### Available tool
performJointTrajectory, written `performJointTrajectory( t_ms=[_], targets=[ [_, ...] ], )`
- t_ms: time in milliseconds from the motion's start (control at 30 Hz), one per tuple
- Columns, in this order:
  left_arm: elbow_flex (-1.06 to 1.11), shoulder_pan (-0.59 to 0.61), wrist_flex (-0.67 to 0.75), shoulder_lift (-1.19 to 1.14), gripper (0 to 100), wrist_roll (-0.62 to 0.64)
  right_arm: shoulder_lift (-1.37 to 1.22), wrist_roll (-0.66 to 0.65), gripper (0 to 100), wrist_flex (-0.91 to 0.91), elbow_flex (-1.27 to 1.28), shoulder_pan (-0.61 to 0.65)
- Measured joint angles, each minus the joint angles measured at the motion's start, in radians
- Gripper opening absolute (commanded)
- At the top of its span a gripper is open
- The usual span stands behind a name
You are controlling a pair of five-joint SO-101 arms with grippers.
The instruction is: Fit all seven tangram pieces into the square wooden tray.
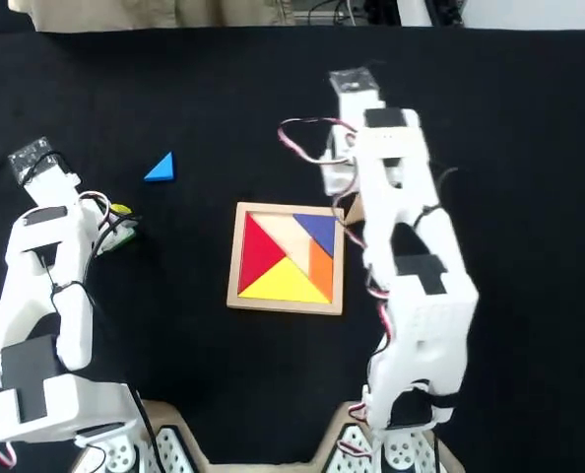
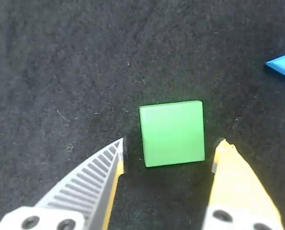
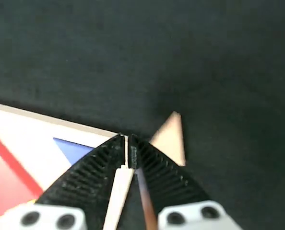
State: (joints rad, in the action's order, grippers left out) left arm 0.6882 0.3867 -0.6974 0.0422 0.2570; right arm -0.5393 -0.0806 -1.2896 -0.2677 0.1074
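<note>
The square wooden tray (image 1: 237,258) lies mid-table holding red (image 1: 260,251), yellow (image 1: 285,283), blue (image 1: 317,230) and orange (image 1: 320,266) pieces. A green square (image 2: 172,133) lies flat on the black cloth. My left gripper (image 2: 170,151) is open, its fingers straddling the square's near edge. A small blue triangle (image 1: 161,168) lies beyond it on the cloth, also seen as the blue triangle (image 2: 284,64). My right gripper (image 3: 127,141) is shut above the tray's rim (image 3: 46,122), at a corner. A tan triangle (image 3: 170,136) rests on the cloth just outside that corner.
Black cloth covers the table. The right arm (image 1: 411,246) stretches along the tray's right side and hides the cloth there. The left arm (image 1: 46,266) stands at the table's left. Open cloth lies between the tray and the left arm.
</note>
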Motion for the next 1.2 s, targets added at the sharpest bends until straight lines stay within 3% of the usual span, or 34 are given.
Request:
performJointTrajectory(
  t_ms=[700, 900, 1200],
  targets=[
    [0.0, 0.0, 0.0, 0.0, 30, 0.0, -0.117, -0.003, 2.7, -0.052, -0.054, -0.012],
    [0.0, 0.0, 0.0, 0.0, 30, 0.0, -0.118, -0.005, 15.7, -0.068, -0.055, -0.012],
    [0.0, 0.0, 0.0, 0.0, 30, 0.0, -0.117, -0.006, 13.7, -0.104, -0.06, -0.009]
  ],
)
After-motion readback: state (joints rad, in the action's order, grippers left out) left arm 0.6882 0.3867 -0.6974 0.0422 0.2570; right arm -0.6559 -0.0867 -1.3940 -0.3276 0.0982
